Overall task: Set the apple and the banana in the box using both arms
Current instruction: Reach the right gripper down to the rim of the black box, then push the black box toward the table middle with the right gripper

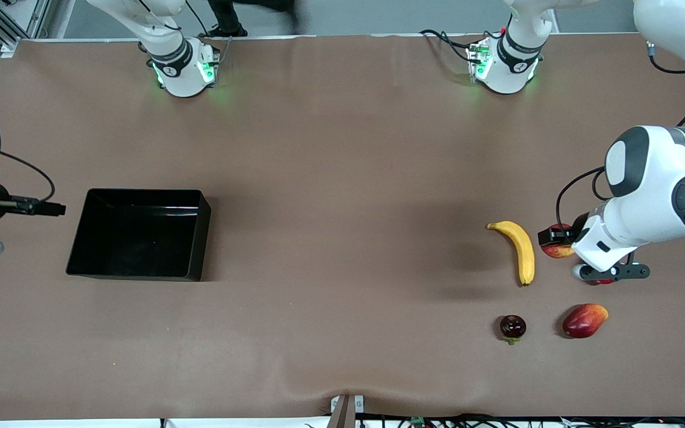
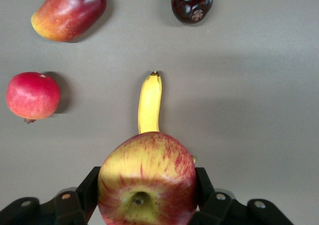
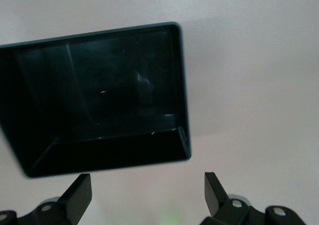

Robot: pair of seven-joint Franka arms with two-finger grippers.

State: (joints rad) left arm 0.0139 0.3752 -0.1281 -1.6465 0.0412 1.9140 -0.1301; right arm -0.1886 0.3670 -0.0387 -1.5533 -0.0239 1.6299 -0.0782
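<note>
A big brown desk fills the front view. Its top is smooth and plain. Along the top edge of that view runs a strip of grey floor, and some black wires lie along the bottom edge.

There are two white robot arms. There is one black box, one banana, one apple, one dark round fruit, one mango and one round red fruit. That makes five fruits.

The box sits on the desk toward the right arm's end. The banana lies on the desk toward the left arm's end. The dark round fruit and the mango lie nearer to the front camera than the banana.

The left gripper is up over the desk just beside the banana. Its fingers pinch the apple from both sides, and the apple is off the desk. The right gripper waits in the air beside the box, at the right arm's end. Its fingers are spread wide with nothing between them.

In the front view the left arm hides most of the apple and nearly all of the round red fruit. The right arm is cut off at the edge of that view. In the left wrist view the apple covers the middle of the banana.
</note>
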